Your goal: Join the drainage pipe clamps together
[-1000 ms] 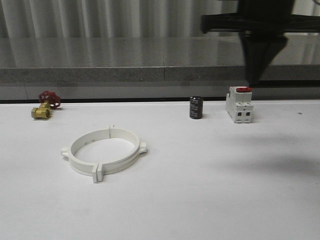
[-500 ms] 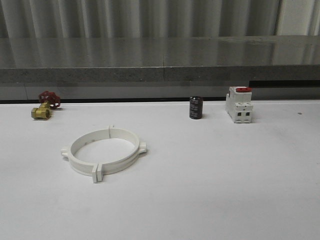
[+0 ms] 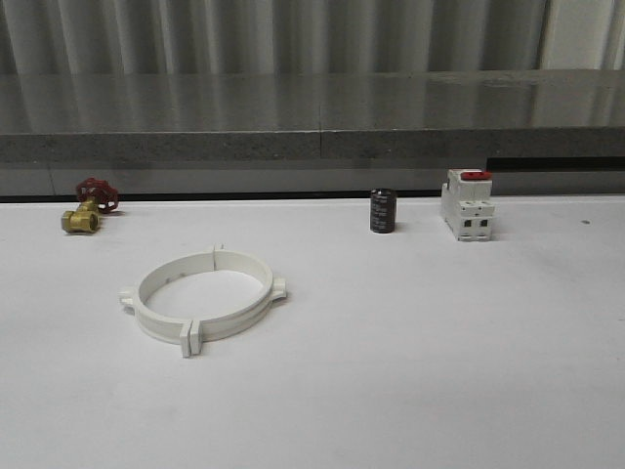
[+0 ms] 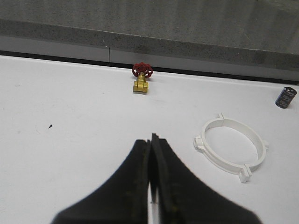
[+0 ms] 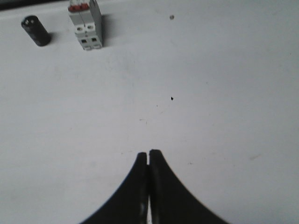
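- The drainage pipe clamps (image 3: pixel 203 302) are lying as one closed ring; any nudge is risking separated tabs.
- The left end effector (image 4: pixel 152 142) and right end effector (image 5: pixel 148 156) are sitting closed and empty, the ring lying at 2 o'clock from the left one.

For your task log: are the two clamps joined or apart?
Joined, apparently: the clamps form one closed ring, end tabs meeting front and back. Whether they are locked, cannot tell.

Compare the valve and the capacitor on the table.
The valve is brass with a red handwheel; the capacitor is a plain dark cylinder. The valve lies at the table's left rear; the capacitor stands upright right of centre, beside the breaker. Both are small and sit near the back edge.
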Motion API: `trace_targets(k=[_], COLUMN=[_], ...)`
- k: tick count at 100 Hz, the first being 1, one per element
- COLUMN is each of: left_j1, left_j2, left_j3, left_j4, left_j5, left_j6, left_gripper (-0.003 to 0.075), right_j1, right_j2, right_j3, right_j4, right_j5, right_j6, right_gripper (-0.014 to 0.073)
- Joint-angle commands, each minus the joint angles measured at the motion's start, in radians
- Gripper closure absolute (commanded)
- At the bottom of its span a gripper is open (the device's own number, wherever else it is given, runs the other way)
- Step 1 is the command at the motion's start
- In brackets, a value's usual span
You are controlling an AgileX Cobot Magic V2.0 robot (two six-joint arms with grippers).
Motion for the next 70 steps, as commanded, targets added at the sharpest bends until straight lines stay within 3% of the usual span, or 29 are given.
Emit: trace_targets(k=[1,21,45,70], left_j1=[0.004,0.004,0.004,0.004], left_j2=[0.01,0.01,0.01,0.01], left_j3=[-0.024,-0.024,-0.024,-0.024], left_j4=[0.0,0.0,0.0,0.0], left_j5=[-0.075,-0.075,-0.075,-0.075], left_j6=[0.001,0.001,0.001,0.001], left_gripper=[0.0741,0.0741,0.0741,0.0741], right_j1=[-0.002,-0.005,-0.004,-0.004], right_j2=[-0.102,-0.279,-0.437,-0.542], right_j3=[0.027,0.123,0.28,0.46], right_j4=[0.002,-0.052,-0.179,-0.181], right_j5=[-0.115,-0.182,-0.471,-0.585], right_j6=[-0.012,-0.013,-0.013,-0.012], right_gripper=[0.0654,0.0654,0.0654,0.0654])
